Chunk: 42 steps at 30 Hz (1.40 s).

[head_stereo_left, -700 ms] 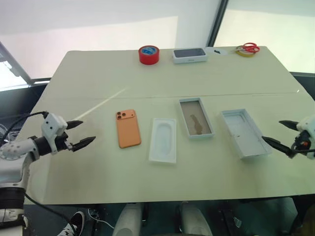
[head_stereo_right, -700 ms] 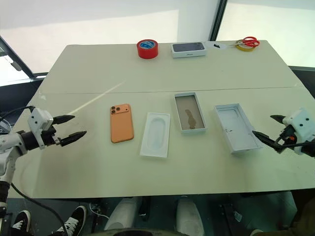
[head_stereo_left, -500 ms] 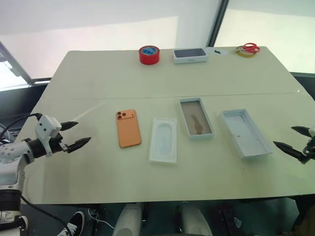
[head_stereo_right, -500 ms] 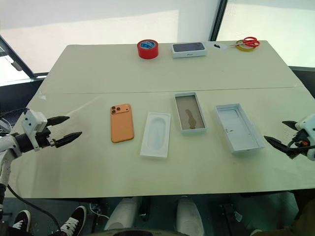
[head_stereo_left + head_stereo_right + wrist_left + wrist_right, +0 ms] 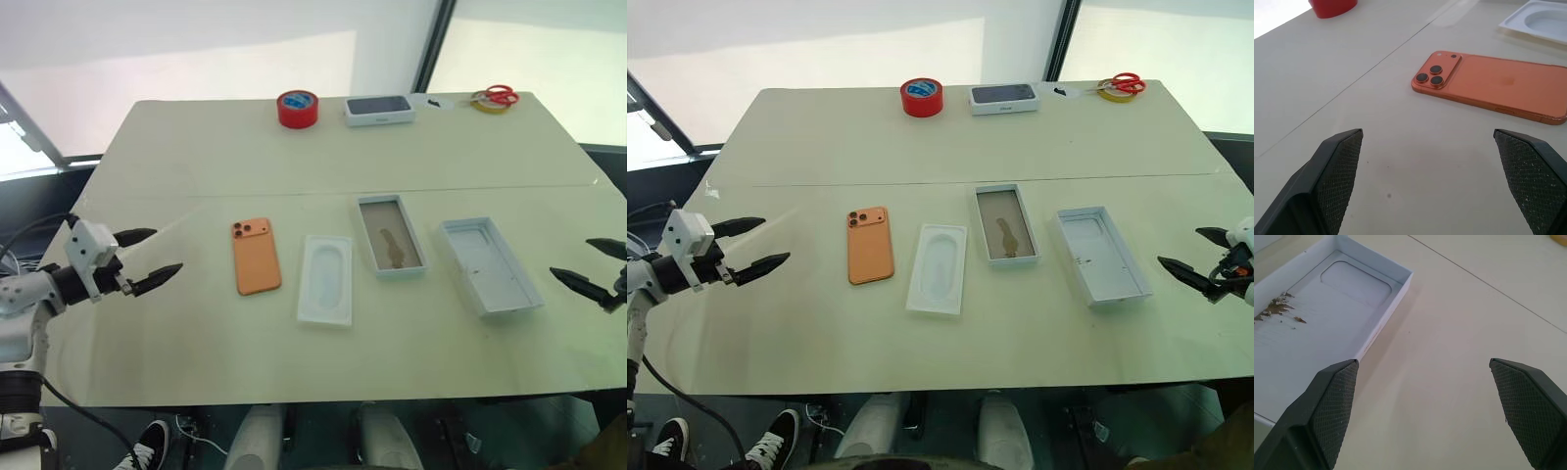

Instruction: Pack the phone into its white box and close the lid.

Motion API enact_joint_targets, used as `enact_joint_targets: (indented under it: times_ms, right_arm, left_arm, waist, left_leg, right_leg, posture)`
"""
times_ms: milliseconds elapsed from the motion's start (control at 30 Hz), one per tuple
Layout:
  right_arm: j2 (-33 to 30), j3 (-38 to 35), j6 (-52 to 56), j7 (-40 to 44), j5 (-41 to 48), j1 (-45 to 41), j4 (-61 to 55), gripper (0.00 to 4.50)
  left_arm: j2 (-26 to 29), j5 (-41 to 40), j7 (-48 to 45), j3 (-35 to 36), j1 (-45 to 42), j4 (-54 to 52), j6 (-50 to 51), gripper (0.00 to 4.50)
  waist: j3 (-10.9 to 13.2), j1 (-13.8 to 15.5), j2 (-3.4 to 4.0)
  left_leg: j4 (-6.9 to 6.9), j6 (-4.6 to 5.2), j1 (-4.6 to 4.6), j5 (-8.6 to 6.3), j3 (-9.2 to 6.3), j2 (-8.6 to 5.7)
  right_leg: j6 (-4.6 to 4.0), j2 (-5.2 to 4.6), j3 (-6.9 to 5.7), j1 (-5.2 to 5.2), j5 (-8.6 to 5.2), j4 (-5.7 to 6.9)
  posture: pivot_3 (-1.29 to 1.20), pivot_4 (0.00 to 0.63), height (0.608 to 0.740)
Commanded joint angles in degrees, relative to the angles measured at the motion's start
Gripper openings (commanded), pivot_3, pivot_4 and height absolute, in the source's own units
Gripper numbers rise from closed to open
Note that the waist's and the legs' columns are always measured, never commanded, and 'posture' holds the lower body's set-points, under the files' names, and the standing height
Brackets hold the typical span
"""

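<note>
Pale tabletop (image 5: 196,362) carries four items in a row: the phone (image 5: 256,256) camera-side up, a white tray (image 5: 325,278), the white box (image 5: 390,234) and the lid (image 5: 488,264) inside-up, none touching. Bare surface lies at both side edges, where the left gripper (image 5: 147,258) and right gripper (image 5: 595,267) hover, fingers spread wide, empty.
</note>
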Motion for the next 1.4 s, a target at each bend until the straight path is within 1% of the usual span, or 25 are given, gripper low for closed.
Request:
enact_joint_targets:
  times_ms: [33,167,333,433,500,567,633,733,800,867,933,967,1033,1133,1200,1267,1400]
  right_arm:
    - [-0.12,-1.19,0.45,1.55,1.95,0.59,-1.97,4.48]
    - [0.29,-1.06,2.61,1.99,2.84,1.12,-4.98,4.48]
    - [1.49,0.23,3.60,1.04,2.91,1.12,-11.97,4.48]
    - [2.94,1.43,5.87,-0.06,3.98,0.34,-18.82,4.48]
    - [4.53,3.30,8.19,-1.24,4.83,-0.59,-24.88,4.48]
    - [6.27,5.79,10.43,-2.69,5.08,-1.43,-30.63,4.48]
    - [8.91,8.76,12.86,-4.76,5.63,-2.79,-36.33,4.48]
    - [13.38,14.02,15.20,-7.87,5.13,-4.30,-44.01,4.48]
    - [15.94,18.58,16.22,-9.24,3.65,-4.80,-49.07,4.48]
    - [16.64,21.25,15.79,-9.52,1.55,-5.41,-49.86,4.48]
    - [16.95,22.25,15.96,-9.74,1.10,-5.99,-49.30,4.48]
    - [17.14,22.91,15.84,-9.65,0.88,-6.25,-49.00,4.48]
    - [17.46,24.44,15.26,-9.28,0.00,-6.61,-48.69,4.48]
    - [17.65,25.46,14.87,-9.33,-0.88,-7.28,-48.19,4.48]
    - [17.71,25.67,14.52,-9.48,-1.33,-7.60,-47.86,4.48]
    - [17.79,25.80,13.92,-9.60,-1.89,-7.61,-47.29,4.48]
    - [17.65,25.64,13.00,-9.80,-2.66,-6.97,-46.70,4.48]
  left_arm:
    - [0.01,0.09,0.06,1.18,0.04,-0.59,-2.59,4.50]
    - [-0.47,1.09,1.27,-0.88,0.23,-2.53,-0.27,4.50]
    - [-0.07,1.35,2.58,-3.41,-2.07,-4.13,7.57,4.50]
    - [-0.63,2.80,4.86,-4.65,-3.18,-6.86,8.35,4.50]
    - [-1.30,2.87,6.86,-5.74,-3.60,-10.44,11.96,4.50]
    - [-1.88,5.38,10.78,-7.33,-3.45,-14.37,14.79,4.50]
    - [-2.63,4.82,11.06,-9.67,-3.50,-18.60,19.34,4.50]
    - [-4.06,2.67,11.69,-13.58,-5.06,-22.92,30.65,4.50]
    - [-7.31,0.17,13.58,-15.66,-7.69,-24.40,39.20,4.50]
    - [-10.08,-0.96,15.43,-18.07,-9.30,-27.58,45.33,4.50]
    - [-11.52,-4.93,16.65,-19.61,-10.92,-30.04,58.07,4.50]
    - [-12.64,-5.18,16.81,-20.66,-11.80,-30.40,59.03,4.50]
    - [-17.99,-8.15,21.32,-18.65,-15.10,-28.59,66.31,4.50]
    - [-21.49,-10.61,24.28,-17.77,-18.50,-27.80,75.50,4.50]
    - [-22.91,-11.13,26.06,-17.63,-19.85,-27.24,78.60,4.50]
    - [-25.74,-11.48,29.04,-16.20,-21.74,-25.14,81.20,4.50]
    - [-26.54,-9.76,31.94,-17.41,-24.21,-21.99,83.60,4.50]
  waist:
    - [0.00,0.01,0.00]
    - [0.00,0.00,0.01]
    - [0.00,-0.05,0.00]
    - [0.00,-0.02,0.00]
    - [0.00,0.02,0.00]
    - [0.00,0.10,0.00]
    - [0.01,0.14,-0.04]
    - [0.01,0.19,-0.06]
    - [0.02,0.39,-0.07]
    - [0.04,0.65,-0.09]
    - [0.05,0.70,-0.13]
    - [0.06,0.65,-0.13]
    - [0.06,0.79,-0.15]
    - [0.07,0.94,-0.21]
    - [0.07,0.76,-0.21]
    - [0.07,0.70,-0.21]
    - [0.07,0.85,-0.23]
  left_leg:
    - [-0.02,0.00,0.00,0.00,0.01,0.00]
    - [-0.04,0.00,0.00,0.00,0.01,0.00]
    - [-0.04,0.00,0.00,0.00,0.01,0.00]
    - [-0.04,0.00,0.00,0.00,0.01,0.00]
    - [-0.04,0.00,-0.01,0.00,0.02,0.00]
    - [-0.03,0.00,-0.03,0.00,0.02,0.00]
    - [-0.03,0.00,-0.04,0.01,0.02,0.00]
    - [-0.02,0.00,-0.04,0.01,0.01,0.00]
    - [-0.02,0.00,-0.05,0.01,0.00,0.00]
    - [0.11,0.01,-0.14,0.01,-0.05,0.00]
    - [0.39,0.04,-0.42,0.00,-0.12,0.00]
    - [0.49,0.09,-0.47,-0.03,-0.11,-0.03]
    - [0.59,0.12,-0.43,-0.05,-0.11,-0.05]
    - [0.66,0.13,-0.40,-0.04,-0.18,-0.04]
    - [0.66,0.18,-0.40,0.00,-0.18,-0.04]
    - [0.63,0.24,-0.40,0.04,-0.19,-0.04]
    - [0.64,0.22,-0.37,0.07,-0.25,-0.04]
  right_leg:
    - [0.00,0.00,0.00,0.00,0.00,-0.01]
    - [0.01,0.00,0.01,0.03,0.00,0.00]
    - [0.01,0.00,0.01,0.04,0.00,0.00]
    - [0.01,0.00,0.00,0.03,0.01,0.01]
    - [0.03,0.00,0.01,0.05,0.01,0.01]
    - [0.04,0.00,0.01,0.04,0.02,0.01]
    - [0.05,0.00,-0.01,0.04,0.03,0.04]
    - [0.05,0.00,-0.02,0.05,0.03,0.04]
    - [0.05,0.01,-0.02,0.05,0.03,0.04]
    - [0.06,0.02,-0.09,0.02,0.03,0.08]
    - [0.13,0.03,-0.18,-0.08,0.07,0.10]
    - [0.31,0.03,-0.16,-0.06,0.16,0.09]
    - [0.38,0.03,-0.16,0.02,0.21,0.08]
    - [0.41,0.06,-0.21,0.06,0.22,0.10]
    - [0.57,0.11,-0.21,0.05,0.31,0.11]
    - [0.61,0.13,-0.22,0.04,0.33,0.11]
    - [0.71,0.18,-0.28,0.09,0.38,0.13]
  posture:
    - [0.00,0.150,0.738]
    - [0.00,0.150,0.738]
    - [0.00,0.150,0.738]
    - [0.00,0.150,0.738]
    - [0.00,0.150,0.738]
    - [0.00,0.150,0.738]
    - [0.00,0.150,0.738]
    - [0.00,0.150,0.738]
    - [0.00,0.150,0.738]
    - [0.00,0.150,0.738]
    - [0.00,0.150,0.738]
    - [0.00,0.150,0.738]
    - [0.00,0.150,0.738]
    - [0.00,0.150,0.738]
    - [0.00,0.150,0.738]
    - [0.00,0.150,0.738]
    - [0.00,0.150,0.738]
